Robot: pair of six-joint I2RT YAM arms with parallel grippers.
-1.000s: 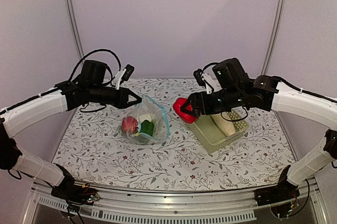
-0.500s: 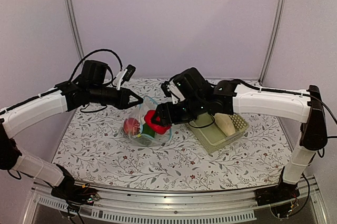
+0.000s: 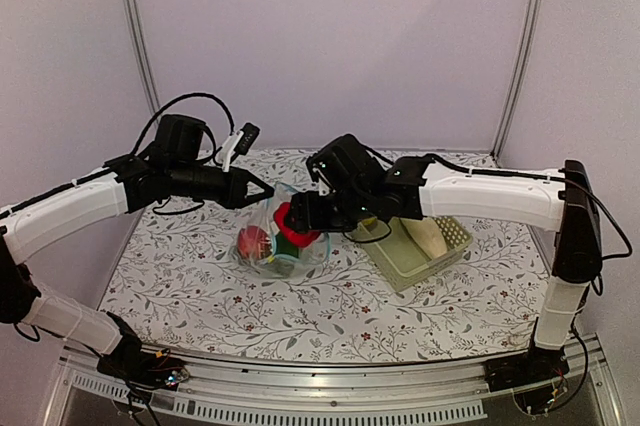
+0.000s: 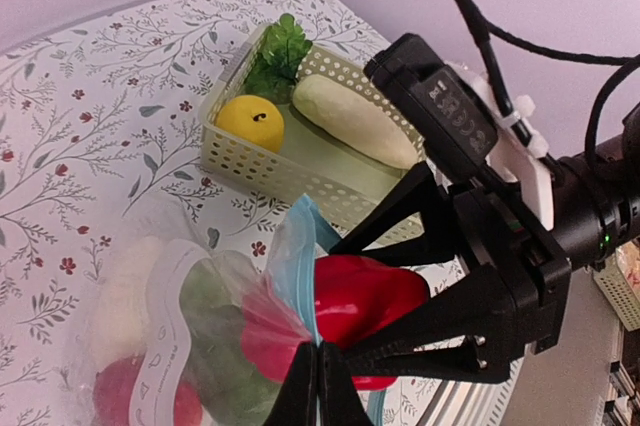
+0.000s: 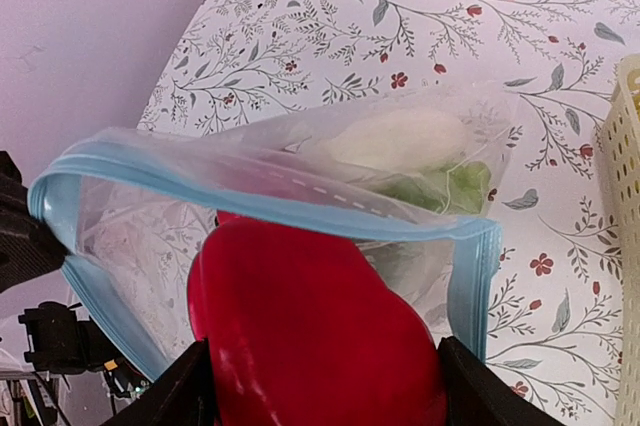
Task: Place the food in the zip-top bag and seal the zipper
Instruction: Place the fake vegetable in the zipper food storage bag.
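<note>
- The left tool is pinched fully closed on the upper edge of the zip-top bag, holding that edge lifted off the surface.
- The bag sits at the middle of the flower-patterned surface, just left of the pale green basket, with its mouth gaping open.
- The zipper, a light-blue strip, curves around the open mouth in a loop and is unsealed.
- The right tool reaches across from the right, its fingers spread wide around a large red piece, gripping it on both sides.
- The red piece is at the bag's mouth; its far end shows behind the clear plastic, just past the blue strip.
- Inside the bag lie a red round piece, a green piece and a whitish piece.
- In the basket, a yellow apple sits beside a long white radish, with a green leafy piece at the far end touching both.
</note>
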